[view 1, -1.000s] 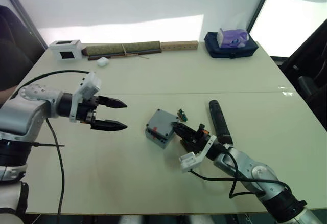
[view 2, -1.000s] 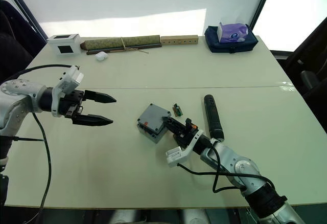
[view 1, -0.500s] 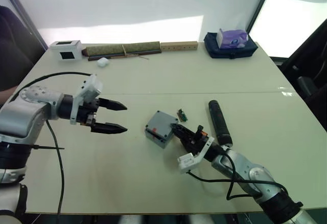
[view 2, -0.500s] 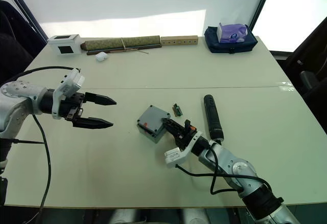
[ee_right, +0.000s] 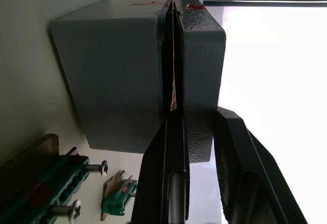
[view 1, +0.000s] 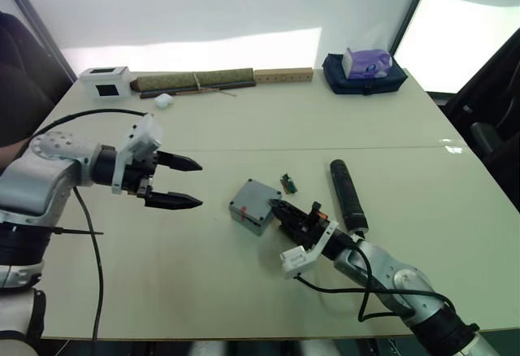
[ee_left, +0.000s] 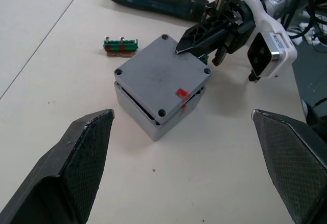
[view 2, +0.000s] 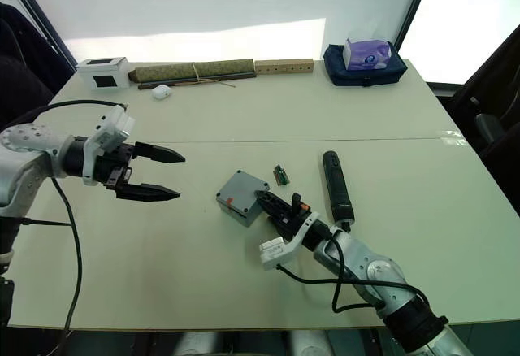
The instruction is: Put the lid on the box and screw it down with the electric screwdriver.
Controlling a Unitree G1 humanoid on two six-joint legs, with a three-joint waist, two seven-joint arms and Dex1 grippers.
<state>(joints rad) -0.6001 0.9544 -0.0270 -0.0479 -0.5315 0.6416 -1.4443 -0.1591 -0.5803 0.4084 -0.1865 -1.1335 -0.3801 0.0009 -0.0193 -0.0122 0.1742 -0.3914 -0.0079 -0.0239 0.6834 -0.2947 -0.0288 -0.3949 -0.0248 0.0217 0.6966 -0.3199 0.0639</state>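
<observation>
While right gripper (ee_left: 180,49) pinches lid (ee_left: 161,75), box (ee_left: 148,114) stays visible.

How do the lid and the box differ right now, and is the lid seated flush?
The lid is shallow, while the box beneath it is much deeper. The lid sits on top, slightly off flush, a dark gap showing along one side; the box rests on the table. The right gripper pinches the lid's edge, one finger in the seam; the box is ungripped. Both are grey, square and red-marked.

Grey lid (ee_left: 159,75) sits slightly askew atop grey box (ee_left: 143,114), mid-table; black electric screwdriver (view 1: 348,197) lies flat nearby.
</observation>
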